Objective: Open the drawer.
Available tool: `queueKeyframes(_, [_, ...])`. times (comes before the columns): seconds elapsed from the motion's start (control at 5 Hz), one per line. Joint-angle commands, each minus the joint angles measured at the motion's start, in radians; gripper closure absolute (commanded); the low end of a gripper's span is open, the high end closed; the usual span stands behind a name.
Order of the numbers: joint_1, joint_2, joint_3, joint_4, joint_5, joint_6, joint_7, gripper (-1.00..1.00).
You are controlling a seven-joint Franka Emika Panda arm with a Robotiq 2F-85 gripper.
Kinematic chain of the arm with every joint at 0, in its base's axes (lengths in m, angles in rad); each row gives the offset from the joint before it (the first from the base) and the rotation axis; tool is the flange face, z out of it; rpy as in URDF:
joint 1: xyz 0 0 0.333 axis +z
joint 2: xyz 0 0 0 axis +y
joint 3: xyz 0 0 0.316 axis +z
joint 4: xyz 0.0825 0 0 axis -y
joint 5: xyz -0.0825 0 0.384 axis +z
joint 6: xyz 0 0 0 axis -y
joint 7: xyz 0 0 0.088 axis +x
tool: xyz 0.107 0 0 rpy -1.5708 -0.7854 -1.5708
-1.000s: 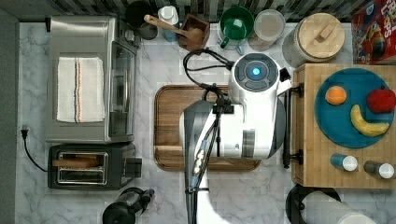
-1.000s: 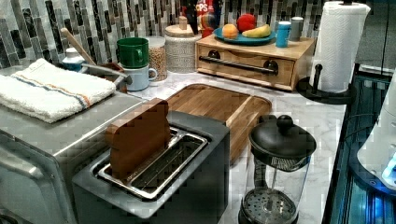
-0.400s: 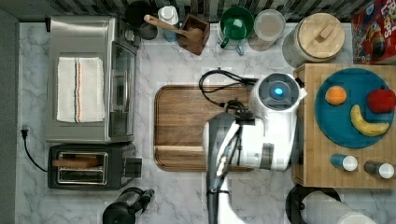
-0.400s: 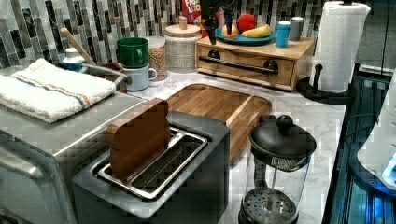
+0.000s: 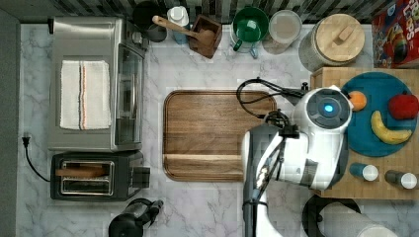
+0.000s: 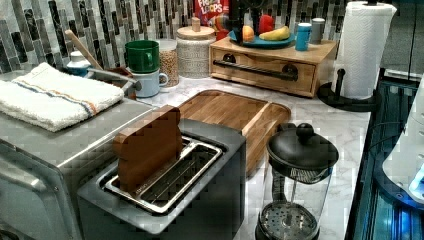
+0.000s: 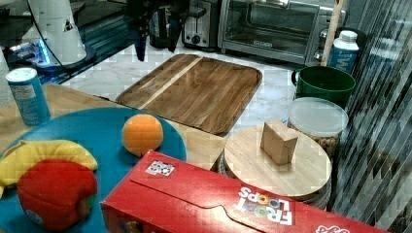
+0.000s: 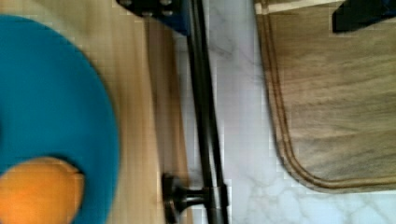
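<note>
Drawer (image 6: 264,70) shut, left view | handle (image 8: 204,109) close-up, wrist view | end effector (image 7: 155,47) open, empty

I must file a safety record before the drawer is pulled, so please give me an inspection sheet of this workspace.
Surface: white marble counter, no spills seen.
Job's things: light wooden drawer with black bar handle, shut; teal plate of fruit on its box.
Clutter: dark walnut cutting board before the drawer; black toaster, silver toaster oven, glass coffee press.
Gripper: black gripper open, near the handle, not closed on it.
Cables: black cable looped at the arm; black power cord at the top view's left.
Surroundings: striped tile backsplash; white paper towel roll.
</note>
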Motion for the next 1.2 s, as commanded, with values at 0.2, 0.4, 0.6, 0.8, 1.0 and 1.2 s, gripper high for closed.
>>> queueKeyframes(0.2, [-0.012,0.056,0.015,0.007,0.033,0.097,-0.058,-1.0])
queueKeyframes(0.4, [-0.021,0.095,0.01,0.004,0.036,0.163,-0.068,-1.0])
queueKeyframes(0.6, [-0.042,0.136,0.01,-0.006,0.055,0.23,-0.097,-1.0])
queueKeyframes(0.8, [-0.06,0.174,0.006,-0.021,0.072,0.3,-0.119,-1.0])
queueKeyframes(1.0, [-0.085,0.192,0.019,-0.041,0.08,0.328,-0.116,-1.0])
queueKeyframes(1.2, [-0.047,0.177,-0.011,-0.077,0.054,0.347,-0.039,-1.0])
